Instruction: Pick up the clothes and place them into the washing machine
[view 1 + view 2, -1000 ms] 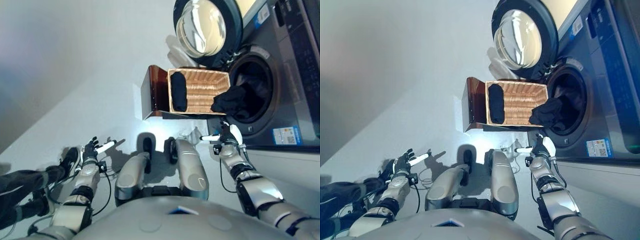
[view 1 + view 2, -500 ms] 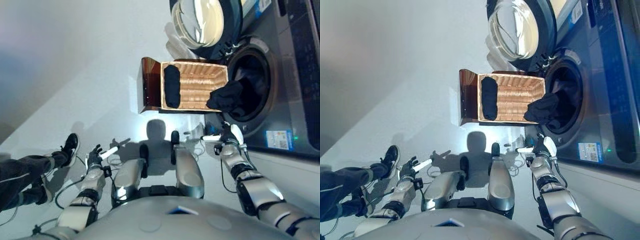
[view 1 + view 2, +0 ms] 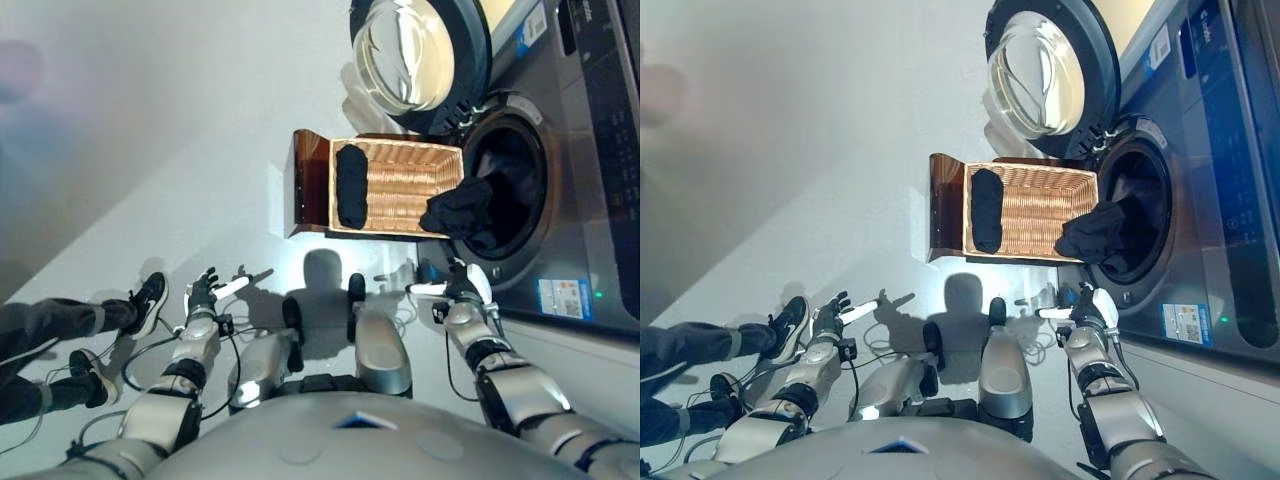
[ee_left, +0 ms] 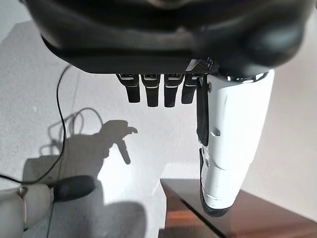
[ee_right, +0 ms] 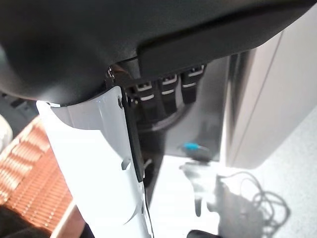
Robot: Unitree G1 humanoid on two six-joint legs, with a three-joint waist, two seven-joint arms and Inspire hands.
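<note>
Both hands are empty: the left hand [image 3: 204, 293] hangs low over the floor with fingers relaxed and spread, well away from the work, and the right hand [image 3: 462, 290] sits just below the washer [image 3: 585, 150] front, fingers loose, holding nothing. The clothes are split between two spots: one dark garment [image 3: 352, 186] lies along the far-left end of the wicker basket [image 3: 405, 187], and a second dark cloth [image 3: 462, 205] drapes from the basket's right edge into the drum opening [image 3: 510, 180], only half inside. The main risk, as I judge it, is that draped cloth: a push with open fingers could drag it back out over the rim instead of in, or leave a tail hanging where the door [image 3: 415, 55] would catch it. Reaching for the garment in the basket could also nudge the light basket away from the washer. A person's legs [image 3: 70, 330] lie close beside the left arm, so a wide swing could strike them. The washer carries stickers and panel markings, but none is legible from here.
</note>
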